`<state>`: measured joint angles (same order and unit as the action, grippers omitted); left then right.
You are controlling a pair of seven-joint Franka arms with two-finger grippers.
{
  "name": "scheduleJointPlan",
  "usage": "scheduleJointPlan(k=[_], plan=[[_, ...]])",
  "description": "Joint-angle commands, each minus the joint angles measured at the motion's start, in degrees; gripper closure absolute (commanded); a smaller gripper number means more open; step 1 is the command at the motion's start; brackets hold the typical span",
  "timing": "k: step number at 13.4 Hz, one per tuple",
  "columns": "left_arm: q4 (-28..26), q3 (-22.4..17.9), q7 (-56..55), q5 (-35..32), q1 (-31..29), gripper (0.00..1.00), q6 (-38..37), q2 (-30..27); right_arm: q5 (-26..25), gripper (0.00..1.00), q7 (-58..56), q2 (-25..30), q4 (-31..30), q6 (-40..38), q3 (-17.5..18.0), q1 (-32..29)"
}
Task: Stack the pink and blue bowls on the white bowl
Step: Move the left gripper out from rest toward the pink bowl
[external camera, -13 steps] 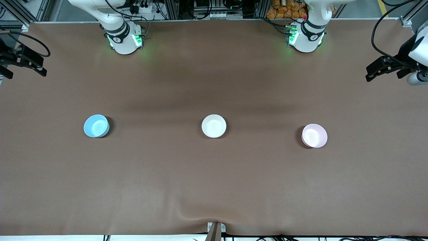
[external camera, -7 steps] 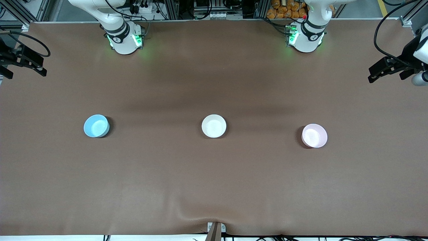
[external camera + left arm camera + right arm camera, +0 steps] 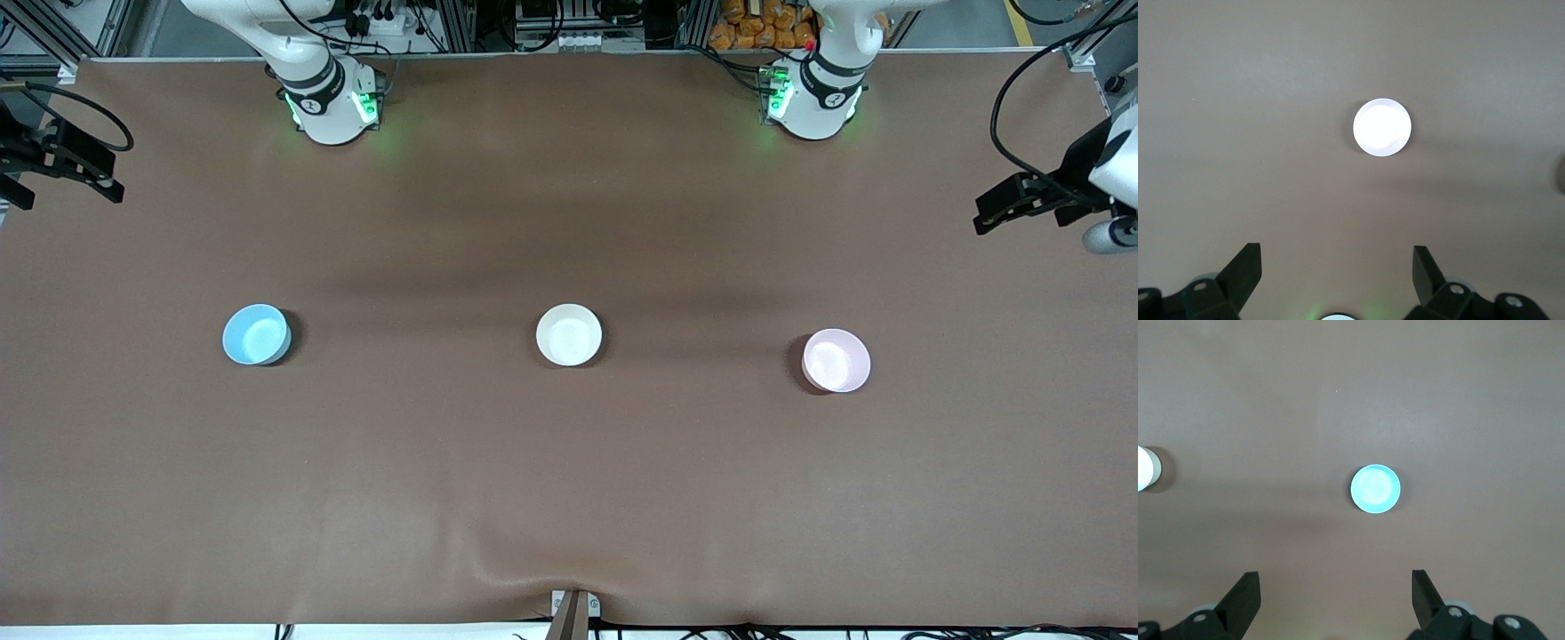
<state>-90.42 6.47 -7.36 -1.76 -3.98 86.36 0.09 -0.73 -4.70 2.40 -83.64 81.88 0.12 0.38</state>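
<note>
Bowls look light, stiff and slick, so I'd pinch each by its rim.
Pink bowl (image 3: 836, 360), blue bowl (image 3: 256, 334) and white bowl (image 3: 569, 334) sit mid-table; left gripper (image 3: 1337, 270) and right gripper (image 3: 1335, 597) hang over the table's ends, jaws wide apart, empty.

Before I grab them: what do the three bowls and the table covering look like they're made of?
The blue bowl, white bowl and pink bowl look smooth and glossy, with bright glare inside each; glazed ceramic or hard plastic, I can't tell which. The table covering looks like a matte brown sheet, paper or fabric, since it ripples near the front edge.
</note>
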Motion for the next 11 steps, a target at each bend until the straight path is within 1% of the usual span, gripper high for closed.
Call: scheduleJointPlan(k=[1,4,6,9,11], plan=[[1.03,-0.14,1.82,1.14,-0.5,0.0,-1.02,1.66,-0.15,0.0,-0.22,-0.64,1.29,-0.85,0.67,-1.09],[0.59,-0.14,1.82,1.05,-0.59,0.0,-0.41,3.5,-0.15,0.0,-0.22,-0.64,1.29,-0.85,0.67,-1.09],[-0.02,-0.14,1.82,1.05,-1.9,0.0,1.08,5.35,-0.06,0.0,-0.22,-0.55,1.29,-0.85,0.67,-1.09],[-3.26,-0.14,2.35,0.97,-2.96,0.0,5.82,7.11,-0.06,0.0,-0.22,-0.64,1.29,-0.85,0.67,-1.09],[-4.15,-0.14,2.53,0.62,-3.31,0.0,7.93,9.39,-0.06,0.0,-0.22,-0.64,1.29,-0.85,0.67,-1.09]])
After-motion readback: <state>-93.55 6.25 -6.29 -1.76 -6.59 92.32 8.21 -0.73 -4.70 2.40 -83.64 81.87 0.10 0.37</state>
